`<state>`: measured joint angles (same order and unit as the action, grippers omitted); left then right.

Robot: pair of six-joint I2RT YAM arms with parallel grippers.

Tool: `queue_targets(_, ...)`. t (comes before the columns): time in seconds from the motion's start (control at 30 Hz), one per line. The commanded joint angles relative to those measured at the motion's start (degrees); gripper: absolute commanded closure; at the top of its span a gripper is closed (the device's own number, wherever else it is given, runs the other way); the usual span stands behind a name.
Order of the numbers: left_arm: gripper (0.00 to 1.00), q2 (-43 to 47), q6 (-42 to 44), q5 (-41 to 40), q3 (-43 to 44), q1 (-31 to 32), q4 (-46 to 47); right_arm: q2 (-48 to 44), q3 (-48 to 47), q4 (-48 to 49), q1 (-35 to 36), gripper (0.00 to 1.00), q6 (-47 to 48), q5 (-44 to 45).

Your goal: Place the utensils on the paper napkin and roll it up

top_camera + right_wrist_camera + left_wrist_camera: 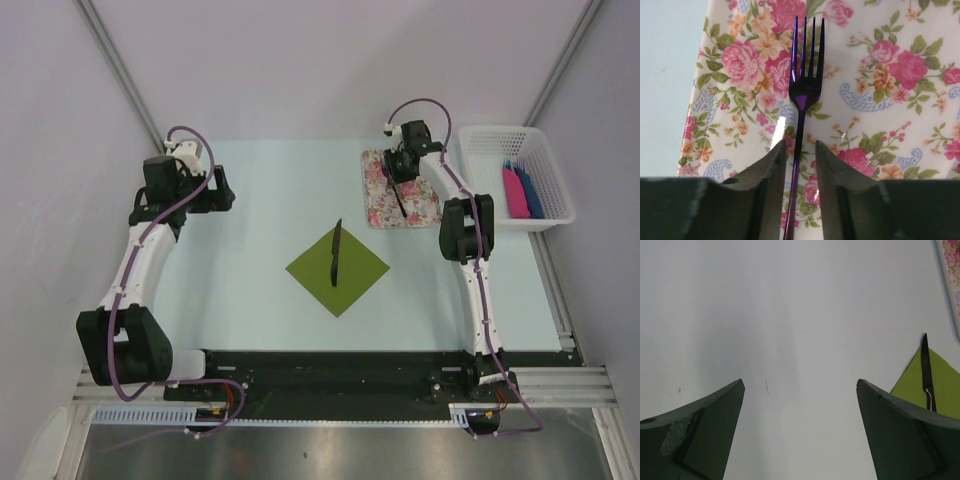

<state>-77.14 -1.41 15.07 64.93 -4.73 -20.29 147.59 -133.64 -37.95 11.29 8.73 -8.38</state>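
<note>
Overhead looks down from behind me. My left wrist faces right, high, sharing the napkin (946, 385). My right wrist hugs the floral mat (890, 100).

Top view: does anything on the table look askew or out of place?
Nothing spilled or damaged. The napkin lies turned like a diamond, and the knife on it pokes slightly past its far corner.

Knife (336, 252) on napkin (362, 276), fork (805, 85) on mat (880, 100)
</note>
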Motion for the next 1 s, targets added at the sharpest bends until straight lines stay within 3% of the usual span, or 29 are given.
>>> queue_targets(0.0, 0.0, -0.2, 2.63, -1.62, 0.82, -0.28, 0.52, 0.77, -0.31, 0.42, -0.04, 0.7, -0.2, 0.74)
queue_targets(0.13, 0.0, 0.33, 3.69, -2.5, 0.82, -0.28, 0.34, 0.16, 0.75, 0.51, 0.83, 0.8, 0.32, 0.91)
queue_targets(0.17, 0.0, 0.59, 3.96, -2.68, 0.82, -0.36, 0.26, -0.28, 1.36, 0.43, 1.1, 0.88, 0.41, 1.17)
queue_targets(0.27, 0.0, 1.29, 4.75, -3.81, 0.82, -0.37, 0.08, -2.74, 4.86, 1.13, 2.24, 1.0, 0.85, 3.89)
queue_targets(0.5, 0.0, 5.76, 5.18, -3.12, -0.85, -0.28, 2.96, -13.01, 9.01, 1.66, 2.77, 1.0, -2.92, 10.31)
queue_targets(0.67, 0.0, 9.55, 5.63, -10.05, -2.79, -0.37, 8.34, -27.49, 19.81, 4.38, 4.17, 1.0, -11.25, 9.62)
queue_targets(0.83, 0.0, 9.81, 3.43, -8.58, -1.64, -0.45, 4.21, -35.95, 29.72, 4.03, 11.99, 1.0, -17.51, 13.29)
queue_targets(0.97, 0.0, 16.92, 2.82, -4.53, -10.4, -0.45, 12.08, -42.46, 38.71, 5.7, 21.39, 1.0, -24.45, 20.76)
